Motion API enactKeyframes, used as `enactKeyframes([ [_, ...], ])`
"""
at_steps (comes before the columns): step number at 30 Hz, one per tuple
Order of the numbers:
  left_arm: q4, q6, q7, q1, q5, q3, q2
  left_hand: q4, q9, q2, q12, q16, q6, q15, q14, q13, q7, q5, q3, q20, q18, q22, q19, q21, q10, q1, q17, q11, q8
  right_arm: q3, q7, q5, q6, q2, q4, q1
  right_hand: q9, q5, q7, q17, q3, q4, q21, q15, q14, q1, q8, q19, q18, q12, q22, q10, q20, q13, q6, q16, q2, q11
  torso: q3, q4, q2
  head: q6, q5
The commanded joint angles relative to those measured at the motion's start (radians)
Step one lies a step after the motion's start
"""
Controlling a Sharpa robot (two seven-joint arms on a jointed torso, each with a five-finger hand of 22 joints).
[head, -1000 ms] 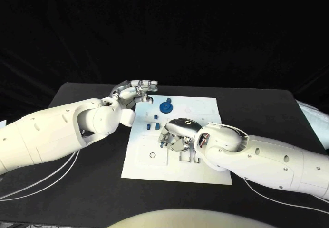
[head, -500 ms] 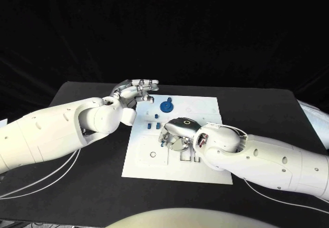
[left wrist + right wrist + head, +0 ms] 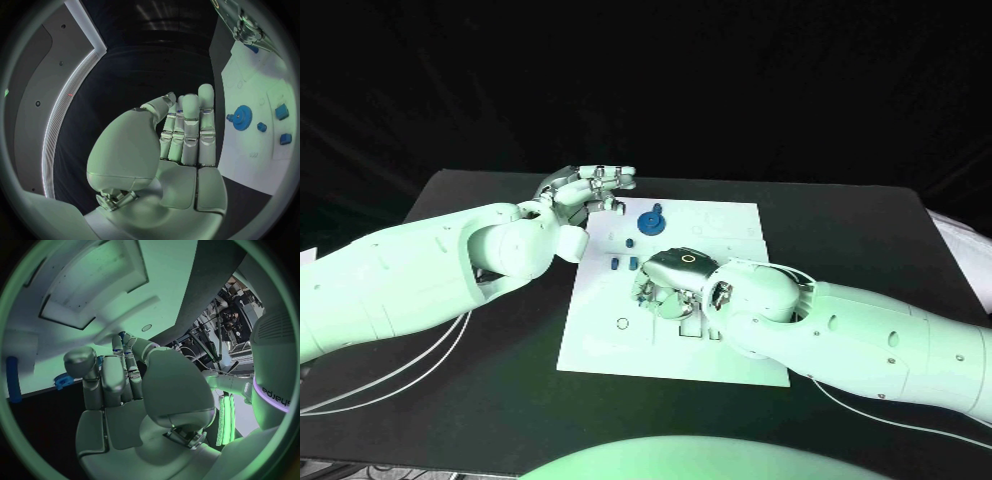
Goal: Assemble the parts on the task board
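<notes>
We saw the right hand (image 3: pixel 672 283) pinching a small blue part (image 3: pixel 122 334) over the flat white task board (image 3: pixel 596 345); the left hand (image 3: pixel 584 188) hovered, fingers together, empty.

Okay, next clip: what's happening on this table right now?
A two-armed robot is working at a white task board on a black table. Its right hand is down over the middle of the board, fingers curled at the parts there; whether it holds one cannot be told. Its left hand hovers at the board's far left corner, holding nothing. A blue gear and small blue pieces sit on the board.
</notes>
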Motion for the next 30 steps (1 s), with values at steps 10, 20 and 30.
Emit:
enactKeyframes([
  [10,-0.003,0.015,0.008,0.000,-0.012,0.001,0.006,0.000,0.000,0.011,0.005,-0.004,-0.005,0.002,-0.008,0.001,0.001,0.001,-0.005,0.002,0.012,-0.001,-0.003,-0.003,-0.008,-0.001,-0.001,0.001,0.004,-0.007,-0.043,-0.028,-0.007,-0.004,-0.004,-0.006,-0.009,0.037,0.026,-0.008,-0.041,0.011,-0.011,0.021,0.022,-0.054,-0.027,-0.012,0.016,-0.040,-0.020,-0.050,0.015,-0.004,-0.053,-0.002,-0.044,0.025,0.0012,-0.0006,0.000,-0.002,0.003],
  [20,-0.008,0.015,0.008,-0.001,-0.012,0.001,0.009,0.000,0.000,0.012,0.008,-0.005,-0.007,0.002,-0.009,0.002,0.001,0.001,-0.006,0.002,0.012,-0.002,-0.003,-0.005,-0.011,-0.001,-0.003,0.002,0.004,-0.007,-0.068,-0.049,-0.127,-0.010,0.008,-0.006,-0.020,0.124,0.044,-0.012,-0.127,0.029,-0.025,0.034,0.015,-0.097,-0.030,-0.028,0.021,-0.045,-0.044,-0.099,0.028,-0.001,-0.111,-0.002,-0.101,0.040,0.0015,-0.0003,0.000,-0.001,0.004],
  [30,-0.010,0.015,0.007,-0.001,-0.012,0.001,0.007,0.000,0.000,0.012,0.008,-0.005,-0.008,0.003,-0.009,0.002,0.002,0.001,-0.007,0.002,0.012,-0.003,-0.003,-0.006,-0.011,-0.001,-0.003,0.002,0.005,0.000,-0.062,-0.027,-0.183,-0.096,0.094,0.001,-0.018,0.137,0.042,-0.008,-0.144,0.027,-0.026,0.034,0.015,-0.082,-0.025,-0.030,0.022,-0.032,-0.046,-0.104,0.030,0.001,-0.109,0.002,-0.093,0.039,0.0010,-0.0031,-0.001,0.001,0.004],
])
